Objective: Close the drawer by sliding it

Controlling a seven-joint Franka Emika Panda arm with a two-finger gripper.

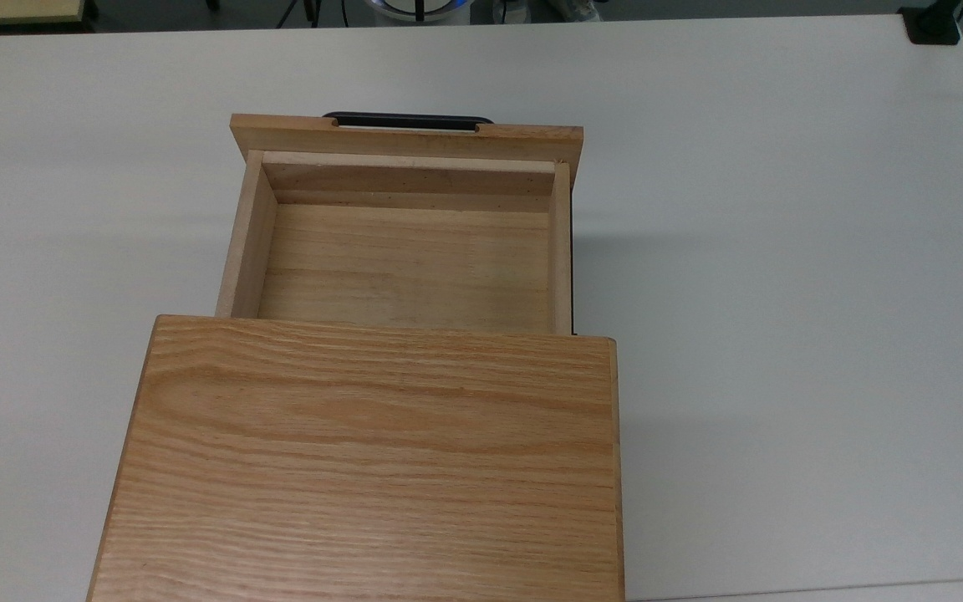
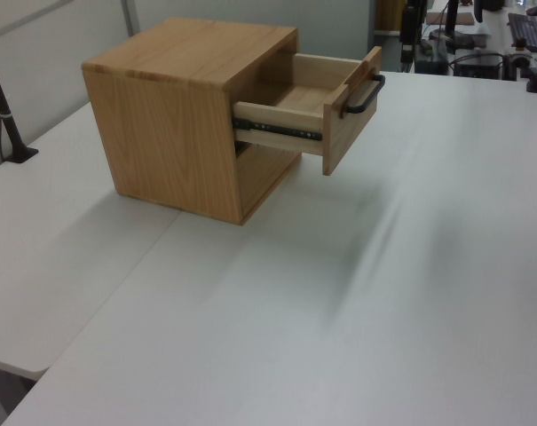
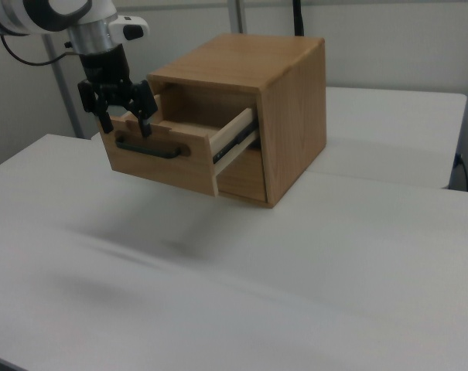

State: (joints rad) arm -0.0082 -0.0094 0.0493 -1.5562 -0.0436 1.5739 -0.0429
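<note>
The drawer (image 1: 406, 259) is a light wooden tray pulled far out of the oak cabinet (image 1: 364, 468), and it holds nothing. Its black bar handle (image 1: 406, 119) sits on the wide front panel, at the top view's upper edge of the drawer. The left view shows the drawer (image 2: 339, 124) jutting right from the cabinet (image 2: 179, 115), with the handle (image 2: 364, 96) on its front. In the right view my gripper (image 3: 125, 122) hangs open over the top edge of the drawer front (image 3: 160, 166), its black fingers (image 3: 145, 124) just above the handle (image 3: 148, 148).
The cabinet stands on a white table (image 1: 782, 293) with broad bare surface around it. A black clamp (image 1: 933, 25) sits at the top view's far right corner. A black pole (image 2: 6, 124) rises at the left view's left edge.
</note>
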